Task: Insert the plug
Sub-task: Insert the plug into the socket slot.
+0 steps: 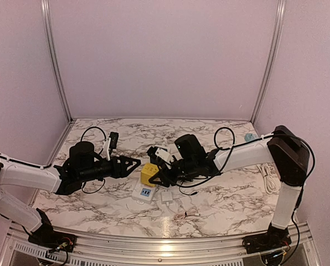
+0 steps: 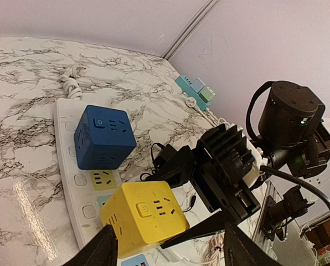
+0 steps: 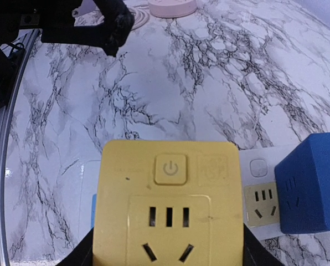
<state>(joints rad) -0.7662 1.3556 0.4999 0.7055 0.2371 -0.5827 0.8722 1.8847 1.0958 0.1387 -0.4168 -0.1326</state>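
My right gripper [image 3: 170, 235] is closed on the yellow cube plug [image 3: 168, 205], 1 finger pressed against each side and its button face turned up toward my wrist camera. The cube stands on the white power strip [image 2: 65, 149]; I cannot tell whether its pins are fully seated. My left gripper [image 2: 168, 233] hovers higher up on the cube's other side with its 2 fingers spread wide, clamping nothing. Past 1 uncovered socket on the strip sits a blue cube [image 2: 105, 137]. Farther out on the marble table [image 2: 21, 138] lie a coiled white cable [image 2: 70, 86] and a teal adapter [image 2: 195, 88].
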